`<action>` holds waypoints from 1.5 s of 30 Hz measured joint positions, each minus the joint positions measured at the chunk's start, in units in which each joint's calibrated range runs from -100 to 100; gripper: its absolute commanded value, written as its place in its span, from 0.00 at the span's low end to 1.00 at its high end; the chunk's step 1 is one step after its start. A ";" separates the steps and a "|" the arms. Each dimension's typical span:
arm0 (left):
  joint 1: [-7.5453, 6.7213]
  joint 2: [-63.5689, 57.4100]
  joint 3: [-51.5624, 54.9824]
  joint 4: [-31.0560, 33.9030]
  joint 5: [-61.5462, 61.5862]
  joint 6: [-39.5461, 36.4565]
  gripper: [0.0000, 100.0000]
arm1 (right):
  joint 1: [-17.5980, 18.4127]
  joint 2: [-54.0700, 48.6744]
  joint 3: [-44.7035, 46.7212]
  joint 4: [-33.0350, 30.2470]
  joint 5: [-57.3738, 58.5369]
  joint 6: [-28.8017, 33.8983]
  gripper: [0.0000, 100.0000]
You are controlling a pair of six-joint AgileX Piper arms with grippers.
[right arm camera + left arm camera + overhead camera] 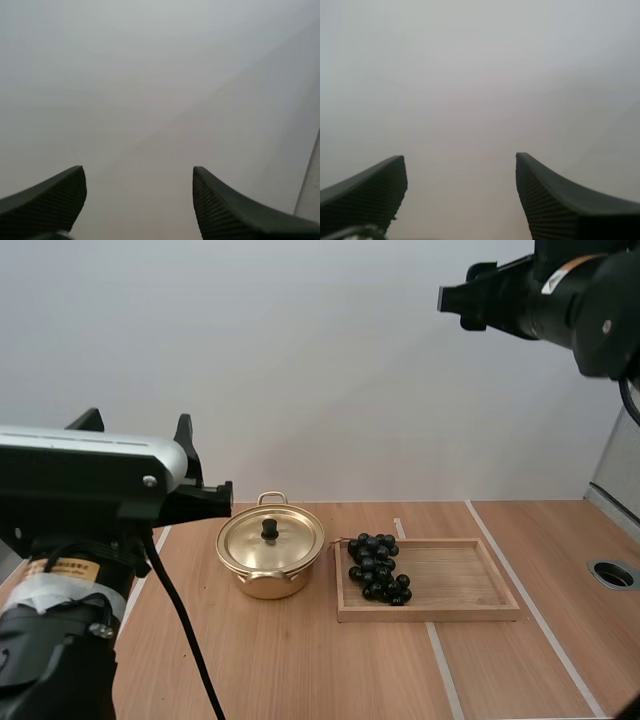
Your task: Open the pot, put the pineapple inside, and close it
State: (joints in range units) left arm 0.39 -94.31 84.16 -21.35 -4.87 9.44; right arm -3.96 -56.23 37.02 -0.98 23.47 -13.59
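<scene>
A gold pot (262, 582) stands on the wooden table with its lid (285, 541) on, a black knob at the lid's centre. Just to its right a bunch of dark grapes (377, 567) lies at the left end of a wooden tray (470, 580). I see no pineapple. My left gripper (212, 498) hangs left of the pot and above table level, apart from it. My right gripper (455, 298) is raised high above the tray. In the wrist views the left gripper (460, 162) and right gripper (139, 172) are both open, nothing between the fingers, facing a plain grey wall.
White tape lines (530, 600) run across the table to the right of the tray. A round hole (613, 573) sits in the tabletop near the right edge. Bare wood lies in front of the pot and tray.
</scene>
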 measured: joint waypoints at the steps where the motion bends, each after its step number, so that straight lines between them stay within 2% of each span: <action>1: 0.00 -0.15 0.97 -0.41 -1.05 0.00 1.00 | 0.00 -1.66 2.24 0.08 -0.24 -0.25 1.00; 4: 0.00 -0.14 2.69 -1.08 -3.43 0.22 1.00 | 0.00 -7.30 10.56 0.08 -3.62 -2.67 1.00; 10: -0.08 -0.14 2.94 -1.22 -4.13 1.05 1.00 | 0.00 -11.97 29.26 0.13 -9.54 -6.11 1.00; 13: -0.08 -0.14 2.94 -1.33 0.17 1.12 1.00 | 0.00 -15.08 38.42 0.13 -15.84 -7.50 1.00; 16: -0.08 -0.14 3.09 -1.33 10.87 1.12 1.00 | 0.00 -16.24 44.62 0.13 -18.50 -8.16 1.00; 20: -0.08 -0.14 5.81 -1.33 19.63 1.24 1.00 | 0.00 -16.24 48.31 0.13 -16.33 -8.37 1.00; 25: -0.08 -0.14 12.02 -1.33 18.95 1.24 1.00 | 0.00 -16.24 48.94 0.13 -8.70 -8.48 1.00; 29: -0.08 -0.14 15.61 -1.33 19.40 1.04 1.00 | 0.00 -16.24 50.64 0.98 -6.98 -8.48 1.00; 39: -0.08 -2.12 15.73 -1.33 29.72 -2.45 1.00 | 0.00 -16.24 61.87 0.98 -18.93 -8.60 1.00; 40: -0.08 -2.28 15.73 -1.33 30.91 -2.82 1.00 | 0.00 -16.24 62.45 0.98 -19.32 -8.60 0.93; 45: 0.08 -2.39 15.73 -1.33 32.28 -3.23 1.00 | 0.00 -16.24 62.55 1.28 -19.14 -8.60 0.44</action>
State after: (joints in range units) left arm 0.47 -96.70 99.89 -22.68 27.41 6.21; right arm -3.96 -72.47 99.57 0.30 4.32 -22.19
